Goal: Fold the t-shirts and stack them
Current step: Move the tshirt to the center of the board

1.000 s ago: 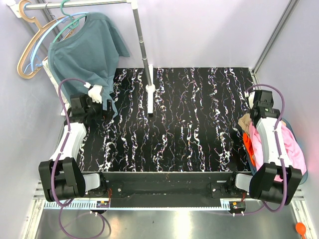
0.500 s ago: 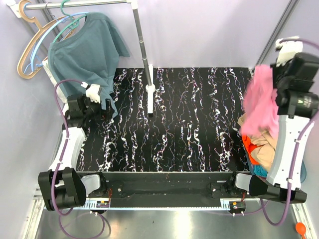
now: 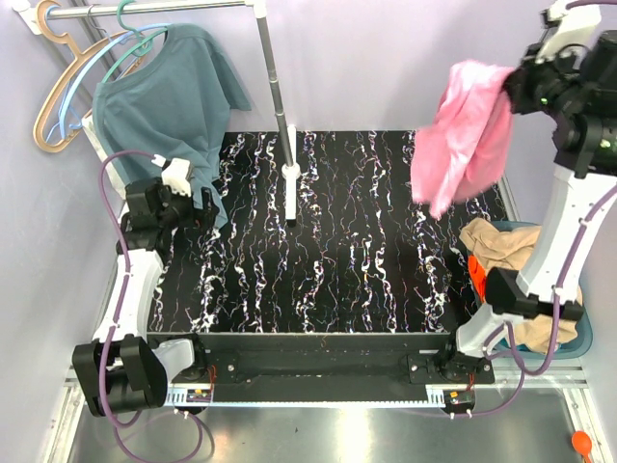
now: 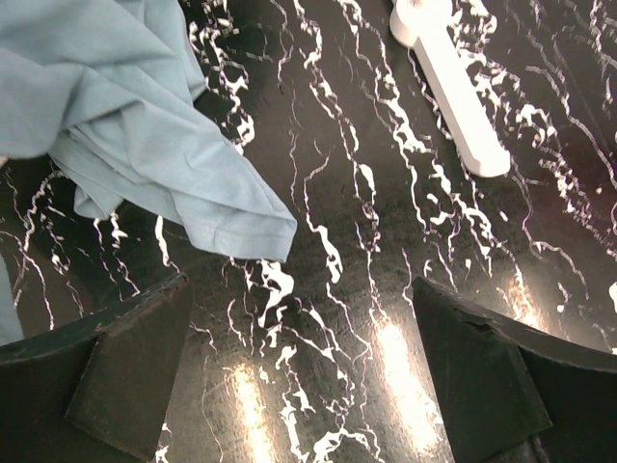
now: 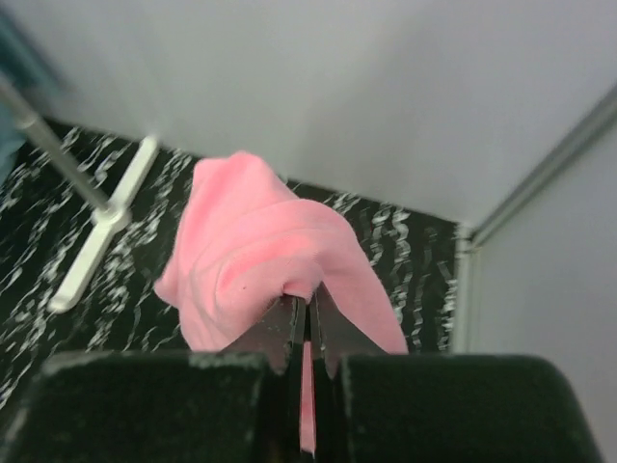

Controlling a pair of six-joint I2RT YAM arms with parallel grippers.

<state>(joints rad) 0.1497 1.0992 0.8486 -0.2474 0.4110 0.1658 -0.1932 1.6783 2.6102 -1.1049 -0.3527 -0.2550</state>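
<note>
While the tan t-shirt (image 3: 499, 246) and orange t-shirt (image 3: 478, 278) lie crumpled off the tabletop's (image 3: 366, 251) right edge, the left hand (image 4: 304, 371) gapes empty beside the teal shirt (image 4: 145, 125). Farther back, the right hand (image 5: 307, 328), pinched tight, dangles the pink t-shirt (image 3: 463, 135) lengthwise downward.

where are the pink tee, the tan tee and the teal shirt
pink tee (image 3: 463, 135), top external view, middle of the hanging cloth
tan tee (image 3: 501, 246), top external view, its crumpled top
teal shirt (image 3: 164, 96), top external view, chest
</note>
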